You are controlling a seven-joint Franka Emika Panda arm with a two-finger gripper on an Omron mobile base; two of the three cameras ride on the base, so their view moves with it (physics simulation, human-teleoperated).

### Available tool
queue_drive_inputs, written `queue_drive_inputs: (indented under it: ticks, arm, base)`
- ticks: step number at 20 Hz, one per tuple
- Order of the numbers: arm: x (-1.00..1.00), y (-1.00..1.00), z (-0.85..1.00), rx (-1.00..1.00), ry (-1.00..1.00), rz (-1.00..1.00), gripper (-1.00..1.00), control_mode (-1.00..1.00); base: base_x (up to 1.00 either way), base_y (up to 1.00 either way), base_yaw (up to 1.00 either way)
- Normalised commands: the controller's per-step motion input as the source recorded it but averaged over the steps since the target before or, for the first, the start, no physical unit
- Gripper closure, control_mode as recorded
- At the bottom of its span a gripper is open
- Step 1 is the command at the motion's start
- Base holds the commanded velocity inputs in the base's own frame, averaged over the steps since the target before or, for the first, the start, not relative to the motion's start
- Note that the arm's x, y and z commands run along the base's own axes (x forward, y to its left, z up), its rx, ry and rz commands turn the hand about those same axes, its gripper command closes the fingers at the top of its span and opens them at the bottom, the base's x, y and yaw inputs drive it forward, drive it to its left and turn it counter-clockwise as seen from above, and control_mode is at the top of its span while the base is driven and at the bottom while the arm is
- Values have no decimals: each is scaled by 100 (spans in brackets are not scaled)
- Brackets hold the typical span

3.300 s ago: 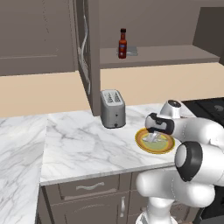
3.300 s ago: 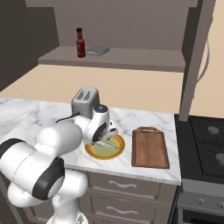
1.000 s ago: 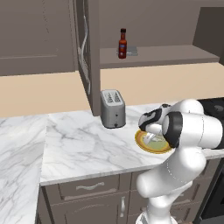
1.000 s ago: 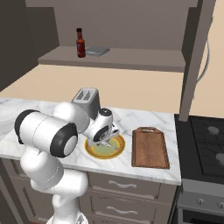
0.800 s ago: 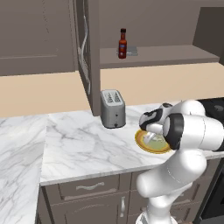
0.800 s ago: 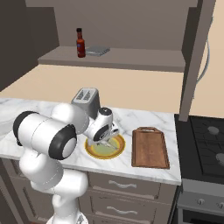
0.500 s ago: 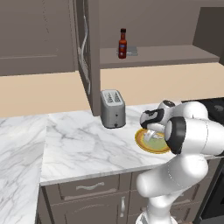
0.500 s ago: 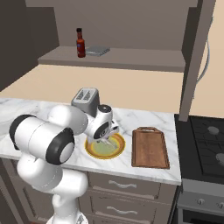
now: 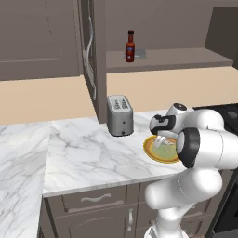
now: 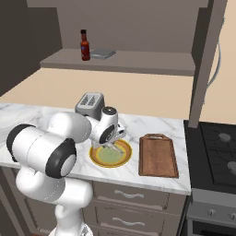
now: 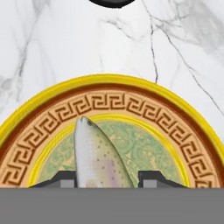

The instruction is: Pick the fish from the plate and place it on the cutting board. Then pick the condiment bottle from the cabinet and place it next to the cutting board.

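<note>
Change: against the earlier base pictures I see the wrist roll and rise a little over the plate (image 10: 110, 156); plate, toaster and board have not shifted.
Gripper: the gripper (image 11: 107, 175) is closed, one dark fingertip on each side of the fish (image 11: 98, 157), gripping it. I read this as holding the fish.
Fish: held just above the plate's green centre, head toward the ornamented rim; the tail end is hidden at the bottom of the hand view.
Task meaning: I judge the first pick to be at the lifting stage; nothing has been carried yet.
Cutting board: the cutting board (image 10: 158, 155) lies just beside the plate, toward the stove (image 10: 216, 143), bare, handle loop at the far end.
Condiment bottle: the condiment bottle (image 9: 130, 46) stands upright on the cabinet (image 9: 172, 59) shelf, near a flat grey item; untouched.
Edges: the plate sits near the counter's (image 9: 88, 153) front edge; the toaster (image 9: 120, 115) stands behind it, close to the wrist.
Open room: the short path from plate to board looks free once lifted over the plate rim.
Caution: I would lift straight up first to keep the wrist off the toaster.
</note>
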Motion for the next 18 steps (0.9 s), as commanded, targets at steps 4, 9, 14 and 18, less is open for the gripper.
queue_drive_inputs:
  ticks: [4,9,14,18]
  arm:
    - [0,-10,9,-5,0,0,100,-100]
    - [0,-7,13,-6,0,0,100,-100]
    - [0,-8,12,-6,0,0,100,-100]
    - [0,-17,3,-4,0,0,100,-100]
  base:
    - [0,0,0]
    - [0,0,0]
    - [0,0,0]
    - [0,0,0]
